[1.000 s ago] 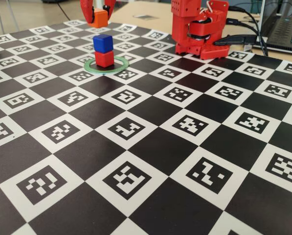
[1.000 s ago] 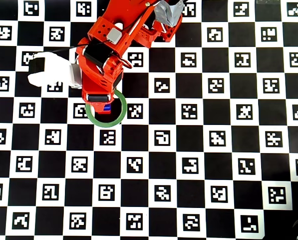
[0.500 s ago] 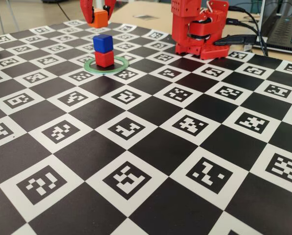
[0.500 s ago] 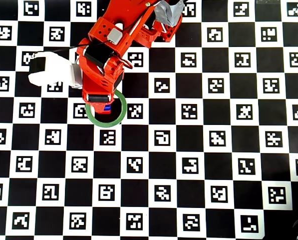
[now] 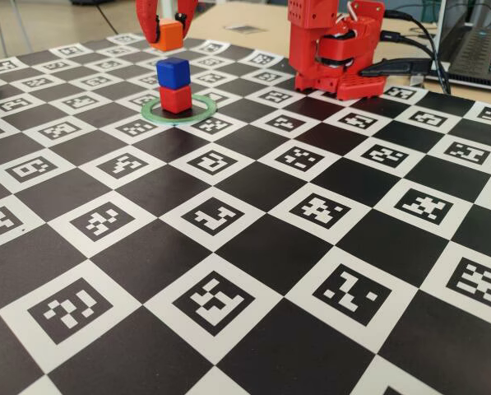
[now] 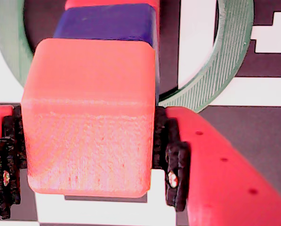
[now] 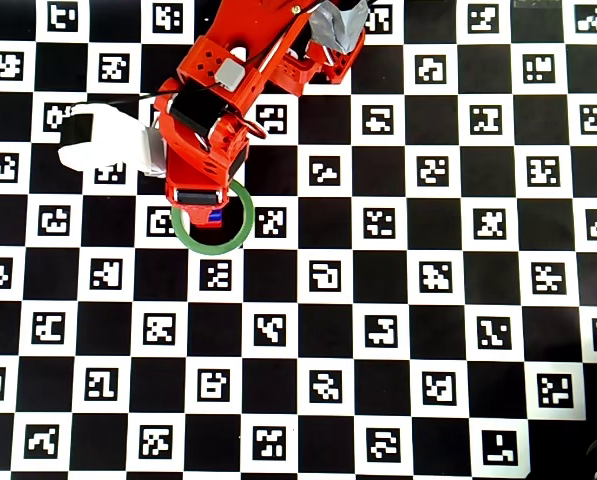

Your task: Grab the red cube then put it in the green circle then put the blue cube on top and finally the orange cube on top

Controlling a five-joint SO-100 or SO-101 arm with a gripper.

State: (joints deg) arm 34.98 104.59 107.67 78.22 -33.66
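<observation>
checkered marker board (image 5: 253,247); blue cube (image 5: 173,72) stacked on red cube (image 5: 176,99) inside green circle (image 5: 202,105). gripper (image 5: 166,31) jaws clamped on orange cube (image 5: 169,34), above the stack.

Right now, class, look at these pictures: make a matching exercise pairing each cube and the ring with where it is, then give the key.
Things:
1. red cube
2. blue cube
3. orange cube
4. green circle

Places:
A. held between the fingers, in the air
B. flat on the board, around the stack
C. bottom of the stack
D. top of the stack

Pairs: 1-C, 2-D, 3-A, 4-B
</observation>
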